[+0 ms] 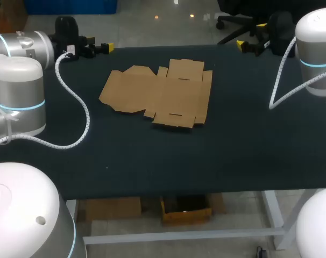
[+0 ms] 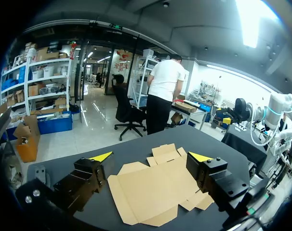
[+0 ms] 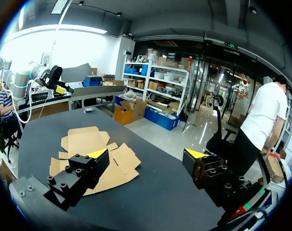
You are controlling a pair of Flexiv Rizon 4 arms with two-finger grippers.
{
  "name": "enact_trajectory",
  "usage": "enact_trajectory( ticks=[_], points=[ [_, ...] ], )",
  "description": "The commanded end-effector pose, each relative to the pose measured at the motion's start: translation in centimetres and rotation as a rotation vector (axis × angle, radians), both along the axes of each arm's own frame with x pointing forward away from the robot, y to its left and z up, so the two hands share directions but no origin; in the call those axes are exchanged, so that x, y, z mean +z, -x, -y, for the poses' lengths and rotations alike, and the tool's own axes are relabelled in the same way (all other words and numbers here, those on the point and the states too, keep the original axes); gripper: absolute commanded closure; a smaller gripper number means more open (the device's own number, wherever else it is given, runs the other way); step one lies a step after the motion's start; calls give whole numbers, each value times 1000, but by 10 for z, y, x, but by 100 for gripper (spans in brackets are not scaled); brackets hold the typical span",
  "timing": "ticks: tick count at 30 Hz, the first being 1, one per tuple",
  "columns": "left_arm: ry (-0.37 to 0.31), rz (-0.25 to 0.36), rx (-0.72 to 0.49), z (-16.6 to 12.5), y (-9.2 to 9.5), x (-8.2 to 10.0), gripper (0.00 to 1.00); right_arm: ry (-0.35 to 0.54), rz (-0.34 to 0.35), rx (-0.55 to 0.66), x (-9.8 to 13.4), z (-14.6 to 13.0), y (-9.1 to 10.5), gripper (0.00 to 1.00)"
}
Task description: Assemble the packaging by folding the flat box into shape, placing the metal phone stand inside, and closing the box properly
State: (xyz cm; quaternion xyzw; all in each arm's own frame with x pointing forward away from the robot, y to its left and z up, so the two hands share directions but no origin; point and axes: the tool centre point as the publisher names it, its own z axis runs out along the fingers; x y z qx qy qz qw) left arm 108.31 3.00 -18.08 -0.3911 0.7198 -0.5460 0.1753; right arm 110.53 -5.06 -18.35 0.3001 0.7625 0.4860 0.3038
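Observation:
A flat, unfolded brown cardboard box [image 1: 163, 94] lies on the dark table towards its far middle. In the left wrist view the box [image 2: 155, 187] lies ahead of and below my open left gripper [image 2: 151, 156]. In the right wrist view the box [image 3: 95, 154] is ahead of my open right gripper [image 3: 147, 153], off to one side. My left gripper [image 1: 101, 48] hangs over the table's far left edge. Over the far right edge is my right gripper [image 1: 252, 35]. Neither holds anything. No metal phone stand shows in any view.
The dark table [image 1: 152, 161] is bare around the box. A white spiral cable [image 1: 77, 102] from my left arm droops over the table's left part. Another white cable [image 1: 281, 80] hangs from my right arm at the right.

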Motion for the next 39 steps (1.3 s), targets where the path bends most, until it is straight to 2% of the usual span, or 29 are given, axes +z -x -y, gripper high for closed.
enact_trajectory(
  ticks=[1, 12, 17, 26, 33, 39],
  points=[
    [2, 4, 1, 0, 0, -1, 0, -1, 2, -2, 0, 0, 1, 0],
    [-3, 2, 0, 0, 0, 0, 0, -10, -3, -4, 0, 1, 1, 0],
    [-12, -14, 13, -1, 1, 1, 0, 3, -40, -1, 1, 2, 2, 0],
    [-35, -56, 33, 0, 9, 9, 0, 42, -130, -26, 3, 10, 8, 0],
    [-51, -135, 56, -1, 16, 8, 0, 54, -252, -77, -9, 22, 19, 0],
    [-62, -188, 69, -4, 24, 4, 0, 56, -322, -111, -19, 34, 30, 0]
  ],
)
